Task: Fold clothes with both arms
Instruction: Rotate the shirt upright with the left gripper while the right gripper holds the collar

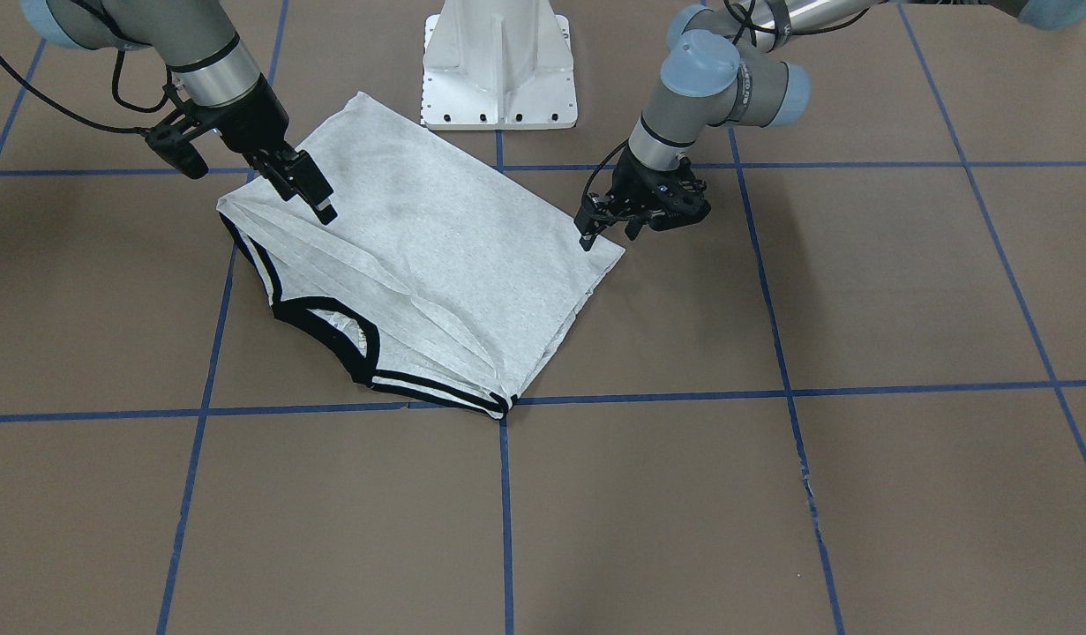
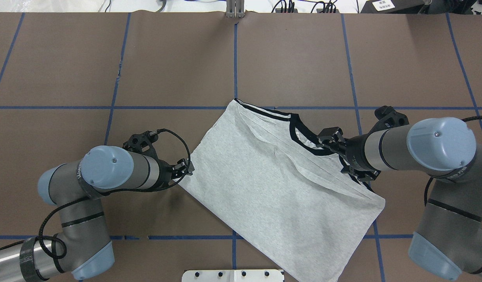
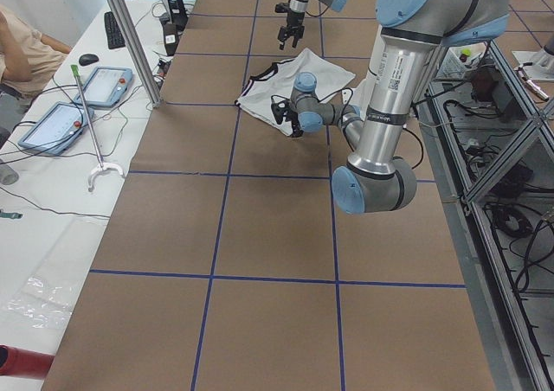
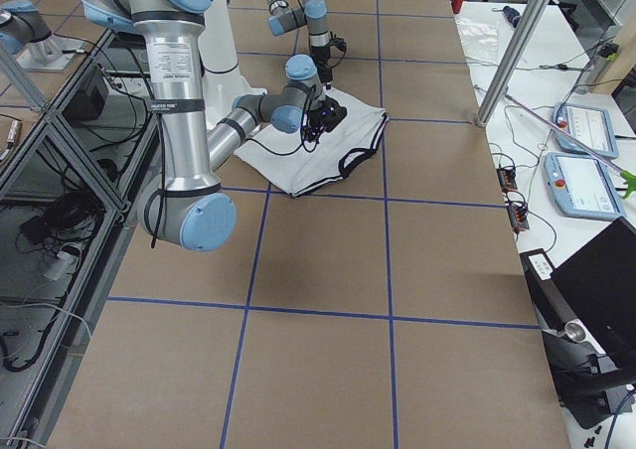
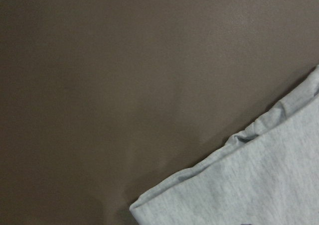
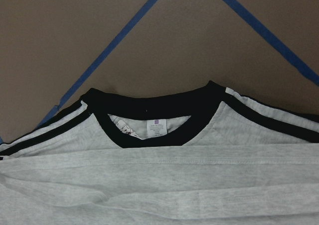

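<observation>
The light grey T-shirt (image 1: 437, 256) lies folded and flat on the brown table, front up, in the overhead view (image 2: 272, 184) as a slanted rectangle. Its black collar (image 2: 299, 135) and black shoulder stripes are on the far edge; the print is hidden. My left gripper (image 1: 609, 234) hovers at the shirt's side corner (image 5: 259, 185), fingers apart and holding nothing; in the overhead view it (image 2: 187, 169) is at the shirt's left corner. My right gripper (image 1: 318, 198) hangs just over the shirt near the collar (image 6: 159, 110), apparently open and empty; it also shows in the overhead view (image 2: 327, 141).
The white pedestal (image 1: 498, 62) stands at the robot's edge of the table, close to the shirt's near hem. Blue tape lines (image 1: 505, 511) cross the brown table cover. Tablets and cables lie on side benches (image 3: 69, 105) beyond the table.
</observation>
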`<action>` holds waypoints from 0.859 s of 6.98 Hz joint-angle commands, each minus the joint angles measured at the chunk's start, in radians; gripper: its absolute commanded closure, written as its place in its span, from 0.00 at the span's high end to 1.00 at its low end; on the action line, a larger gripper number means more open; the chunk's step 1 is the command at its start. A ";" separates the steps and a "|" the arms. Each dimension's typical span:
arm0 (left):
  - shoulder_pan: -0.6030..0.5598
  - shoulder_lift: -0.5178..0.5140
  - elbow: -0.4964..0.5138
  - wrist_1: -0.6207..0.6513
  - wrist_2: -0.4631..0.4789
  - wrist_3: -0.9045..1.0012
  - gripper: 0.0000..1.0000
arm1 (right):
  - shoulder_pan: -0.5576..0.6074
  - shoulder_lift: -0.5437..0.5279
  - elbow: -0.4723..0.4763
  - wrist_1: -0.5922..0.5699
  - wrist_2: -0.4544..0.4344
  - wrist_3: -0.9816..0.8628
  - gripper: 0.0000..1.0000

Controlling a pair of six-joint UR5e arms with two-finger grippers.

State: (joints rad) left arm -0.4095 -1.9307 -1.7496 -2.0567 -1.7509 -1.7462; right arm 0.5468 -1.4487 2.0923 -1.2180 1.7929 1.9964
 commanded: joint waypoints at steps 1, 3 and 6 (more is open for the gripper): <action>-0.002 -0.011 0.006 0.070 0.002 0.007 0.51 | 0.001 0.001 -0.005 0.000 -0.001 -0.001 1.00; -0.011 -0.010 0.001 0.078 0.004 0.016 0.00 | 0.002 0.002 -0.005 0.000 -0.003 -0.001 1.00; -0.090 -0.016 -0.054 0.096 -0.002 0.090 0.00 | 0.002 0.002 -0.015 0.002 -0.007 -0.002 1.00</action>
State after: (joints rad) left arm -0.4550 -1.9428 -1.7758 -1.9730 -1.7510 -1.7057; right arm 0.5487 -1.4466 2.0816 -1.2170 1.7868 1.9947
